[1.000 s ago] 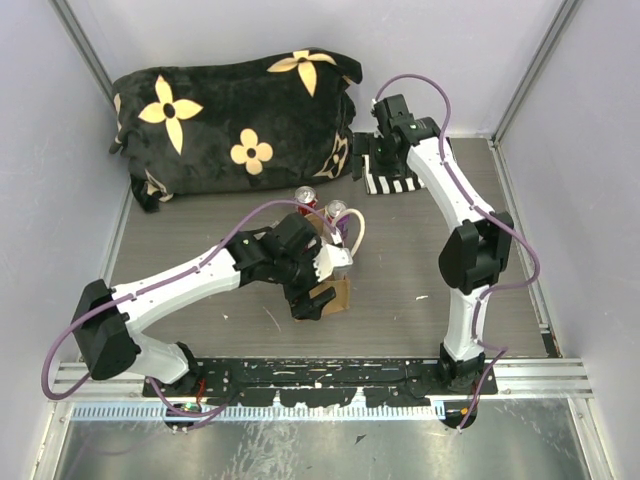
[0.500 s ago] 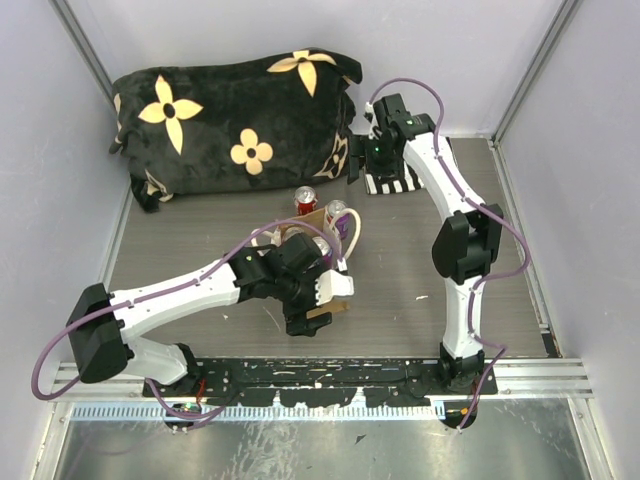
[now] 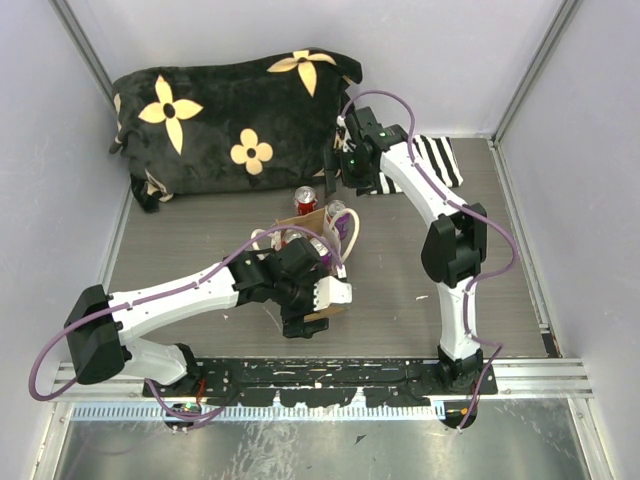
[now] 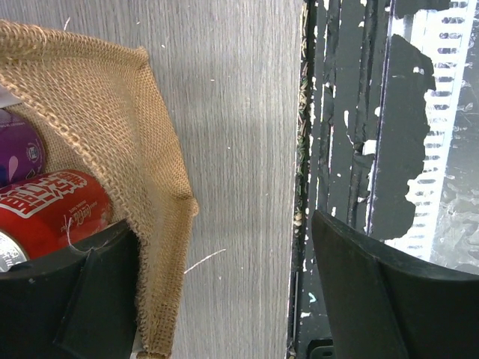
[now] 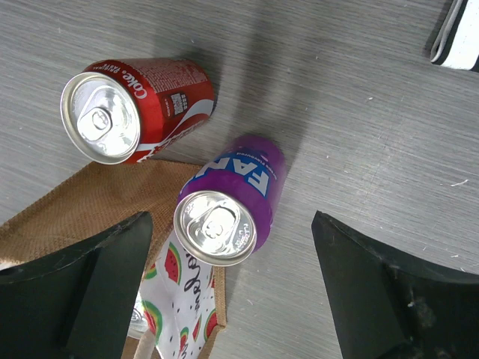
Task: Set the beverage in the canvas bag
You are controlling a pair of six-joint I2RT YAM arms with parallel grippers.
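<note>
The canvas bag (image 3: 305, 225) is tan burlap with cream handles and a watermelon-print panel (image 5: 187, 292). It sits mid-table under my left arm. In the left wrist view its wall (image 4: 142, 149) stands against my inner finger, and a red can (image 4: 52, 213) and a purple can (image 4: 19, 153) show inside it. My left gripper (image 3: 318, 300) (image 4: 224, 224) is open, one finger inside the bag. A red Coke can (image 3: 306, 199) (image 5: 135, 108) and a purple Fanta can (image 3: 337, 212) (image 5: 232, 202) stand upright beside the bag. My right gripper (image 3: 340, 172) (image 5: 232, 292) hovers open above the Fanta can.
A black plush cushion with cream flowers (image 3: 230, 120) fills the back left. A black-and-white striped cloth (image 3: 432, 160) (image 5: 460, 37) lies at the back right. The black mounting rail (image 4: 374, 149) runs along the near edge.
My right arm has swung left off the striped cloth to above the two standing cans. My left gripper has shifted slightly nearer with the bag.
</note>
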